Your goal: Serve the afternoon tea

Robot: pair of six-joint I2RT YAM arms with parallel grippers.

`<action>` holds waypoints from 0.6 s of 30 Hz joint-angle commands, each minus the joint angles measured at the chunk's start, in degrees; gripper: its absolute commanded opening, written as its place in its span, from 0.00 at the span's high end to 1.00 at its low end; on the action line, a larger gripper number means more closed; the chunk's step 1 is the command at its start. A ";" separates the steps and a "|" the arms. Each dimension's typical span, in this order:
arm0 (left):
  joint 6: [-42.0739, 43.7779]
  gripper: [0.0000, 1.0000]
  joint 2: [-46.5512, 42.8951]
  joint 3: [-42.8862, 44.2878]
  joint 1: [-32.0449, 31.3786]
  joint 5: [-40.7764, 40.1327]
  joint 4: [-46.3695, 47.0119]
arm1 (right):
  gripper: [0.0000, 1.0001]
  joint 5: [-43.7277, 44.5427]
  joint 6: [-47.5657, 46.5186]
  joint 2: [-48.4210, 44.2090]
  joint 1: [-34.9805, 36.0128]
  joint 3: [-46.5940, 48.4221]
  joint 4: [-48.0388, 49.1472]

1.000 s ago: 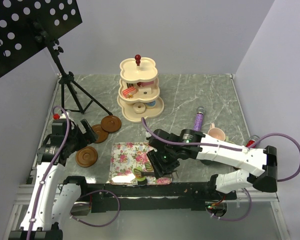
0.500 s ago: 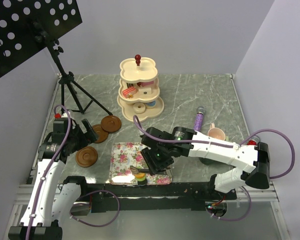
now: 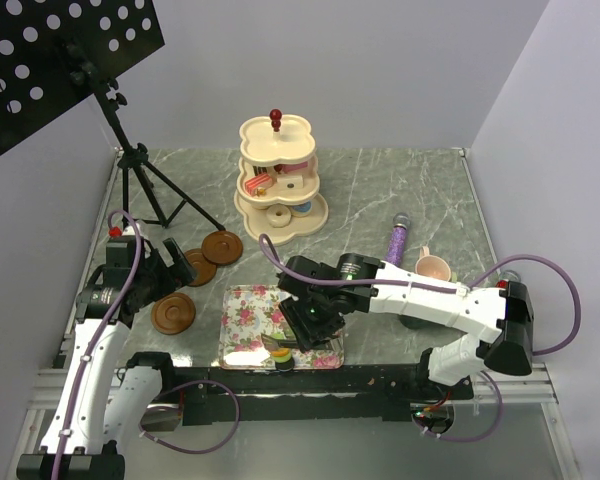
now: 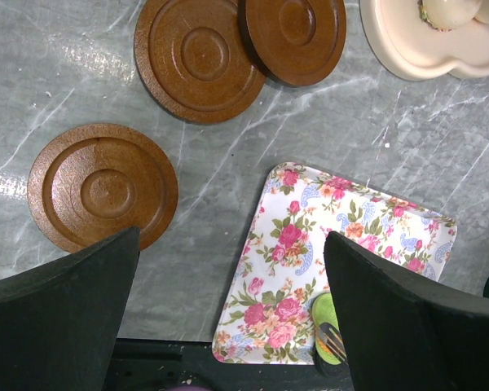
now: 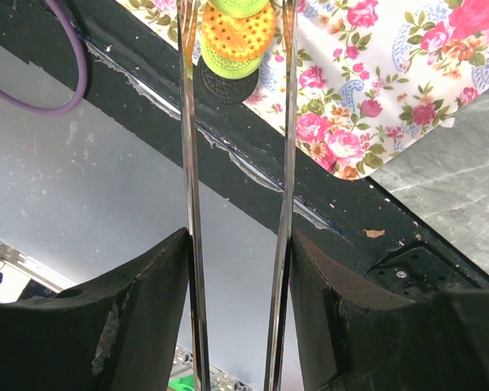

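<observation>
My right gripper (image 3: 315, 325) (image 5: 238, 236) is shut on a pair of metal tongs (image 5: 187, 163). The tong tips stand either side of a stack of green, orange and black macarons (image 5: 240, 32) (image 3: 280, 352) at the near edge of the floral tray (image 3: 250, 315). My left gripper (image 3: 175, 270) (image 4: 231, 238) hangs open and empty above the table, by the brown saucers (image 4: 103, 186) (image 4: 200, 59) (image 4: 295, 32). The cream three-tier stand (image 3: 275, 190) at the back holds doughnuts and cake slices. A pink mug (image 3: 433, 267) sits beyond the right arm.
A purple microphone (image 3: 396, 238) lies beside the pink mug. A black music stand (image 3: 130, 160) with tripod legs occupies the back left corner. The tray's near edge overhangs the black rail (image 5: 253, 155) at the table front.
My right arm has shifted slightly left, with the tong tips around the macarons at the tray's near edge. The left arm has not moved.
</observation>
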 commanded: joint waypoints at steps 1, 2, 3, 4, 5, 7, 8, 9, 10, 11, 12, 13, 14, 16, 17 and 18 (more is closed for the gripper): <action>0.92 0.00 -0.63 0.16 0.24 0.71 1.22 | 0.44 -1.08 -0.92 0.75 0.49 2.32 0.09; 0.74 0.00 -0.63 0.16 0.24 0.71 1.22 | 0.45 -1.08 -1.10 0.92 0.49 2.41 0.00; 0.83 0.00 -0.54 0.16 0.16 0.71 1.22 | 0.45 -1.17 -1.27 1.19 0.49 2.58 0.00; 0.74 0.00 -0.54 0.16 0.33 0.71 1.22 | 0.45 -1.26 -1.45 1.36 0.49 2.67 0.00; 0.74 0.00 -0.54 0.16 0.25 0.63 1.22 | 0.45 -1.34 -1.54 1.45 0.49 2.67 0.00; 0.74 0.00 -0.54 0.07 0.16 0.63 1.13 | 0.46 -1.43 -1.89 1.71 0.49 2.76 0.09; 0.74 0.00 -0.54 0.16 0.16 0.63 1.13 | 0.46 -1.35 -1.98 1.89 0.49 2.76 0.09; 0.65 0.00 -0.54 0.16 0.33 0.63 1.13 | 0.46 -1.35 -2.15 1.98 0.49 2.76 0.09; 0.65 0.00 -0.54 0.16 0.25 0.63 1.13 | 0.47 -1.17 -2.24 1.98 0.49 2.76 0.00; 0.74 0.00 -0.54 0.07 0.33 0.54 1.13 | 0.47 -0.91 -2.24 2.07 0.49 2.85 -0.17; 0.57 0.00 -0.54 0.16 0.16 0.54 1.13 | 0.48 -0.64 -2.42 2.15 0.49 2.94 -0.17; 0.57 0.00 -0.54 0.07 0.16 0.45 1.13 | 0.48 -0.38 -2.51 2.24 0.58 2.94 -0.26; 0.57 0.00 -0.54 0.16 0.24 0.45 1.13 | 0.49 -0.20 -2.51 2.24 0.49 3.02 -0.52; 0.57 0.00 -0.45 0.16 0.24 0.36 1.13 | 0.51 0.41 -2.68 2.50 0.40 3.38 -0.79; 0.57 0.00 -0.45 0.16 0.16 0.28 1.04 | 0.52 0.85 -2.77 2.42 0.40 3.55 -0.88; 0.57 0.00 -0.54 0.16 0.16 0.19 1.04 | 0.54 1.11 -2.86 2.33 0.49 3.73 -0.88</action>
